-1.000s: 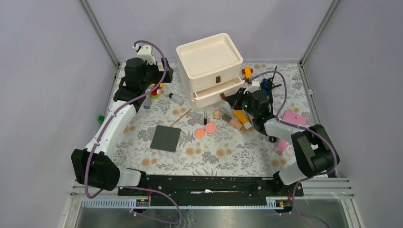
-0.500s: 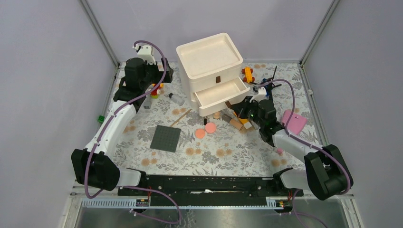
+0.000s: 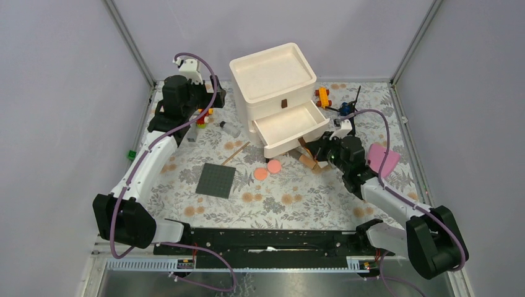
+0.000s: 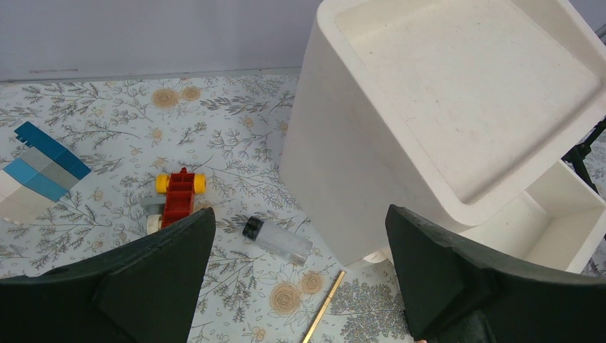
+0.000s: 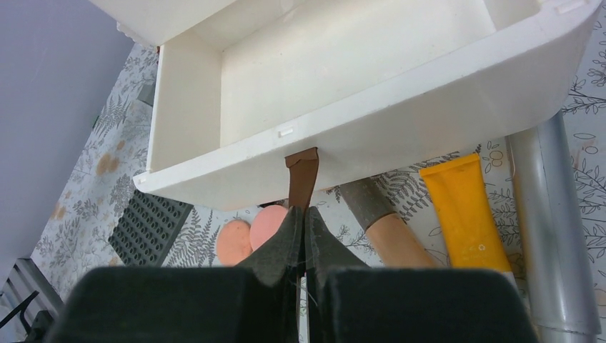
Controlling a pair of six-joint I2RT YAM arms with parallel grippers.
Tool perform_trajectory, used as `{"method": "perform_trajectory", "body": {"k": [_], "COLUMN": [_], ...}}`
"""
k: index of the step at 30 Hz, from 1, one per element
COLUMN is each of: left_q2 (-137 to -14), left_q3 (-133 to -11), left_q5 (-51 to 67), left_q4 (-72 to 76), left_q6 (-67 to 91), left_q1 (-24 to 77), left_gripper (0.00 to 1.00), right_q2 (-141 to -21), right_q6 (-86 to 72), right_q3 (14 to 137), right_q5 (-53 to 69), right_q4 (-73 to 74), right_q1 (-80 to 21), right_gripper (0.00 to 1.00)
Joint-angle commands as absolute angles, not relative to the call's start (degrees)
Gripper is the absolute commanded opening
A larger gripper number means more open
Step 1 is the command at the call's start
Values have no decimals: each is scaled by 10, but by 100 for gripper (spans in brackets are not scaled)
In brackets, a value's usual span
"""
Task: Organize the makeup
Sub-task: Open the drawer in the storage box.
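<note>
My right gripper [image 5: 301, 214] is shut on the brown pull tab [image 5: 302, 175] of the white cabinet's lower drawer [image 3: 291, 127], which stands pulled out and empty. Under the drawer front lie two salmon-pink discs [image 5: 246, 232], a dark-capped beige tube [image 5: 386, 229], an orange tube [image 5: 464, 214] and a silver-grey tube [image 5: 550, 221]. My left gripper [image 4: 299, 214] is open and empty, held above a black-capped clear bottle [image 4: 277, 240] and a thin gold brush [image 4: 323, 309] left of the cabinet [image 3: 272, 77].
A dark grey baseplate [image 3: 216, 180] lies front left. A red and yellow toy [image 4: 179, 200] and blue bricks [image 4: 43, 161] sit left of the bottle. An orange toy car [image 3: 322, 96] is behind the drawer. A pink item [image 3: 384, 159] lies at the right.
My right gripper has drawn back toward the front right with the tab in it, sliding the lower drawer from nearly closed to well open. The left arm has not moved.
</note>
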State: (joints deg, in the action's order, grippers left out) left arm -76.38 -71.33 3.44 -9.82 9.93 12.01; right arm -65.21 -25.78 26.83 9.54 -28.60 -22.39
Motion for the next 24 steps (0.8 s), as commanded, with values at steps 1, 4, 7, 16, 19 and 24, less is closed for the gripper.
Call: {"method": "perform_trajectory", "body": {"k": [1,4,7,16,19,24], "left_q2": [-761,-761,-761,-761,-761,-762], "left_q3": [-742,-742,-742,-742,-742,-742], "left_q5": [45,46,46,47,48,45], "left_q4": [-77,-77,-77,-76,-76,-76], "left_q6": [94,95,94,93,93,94], "left_q1": [121,122,122,122,122,122], "left_gripper": [99,99,99,99,99,99], "right_q2": [-623,-611,-599,-585,-592,-597], "right_q6": [-248,-250,-250,-254,-255,-254], "right_q3": [258,251,244,229,229,235], "right_q5": [97,99,99,99,93,80], "right_q4": [-267,-258,-252,-249,-253,-247], "right_q1": [-228,-230,-230,-232,-232,-233], "right_gripper": [0,0,0,0,15,39]}}
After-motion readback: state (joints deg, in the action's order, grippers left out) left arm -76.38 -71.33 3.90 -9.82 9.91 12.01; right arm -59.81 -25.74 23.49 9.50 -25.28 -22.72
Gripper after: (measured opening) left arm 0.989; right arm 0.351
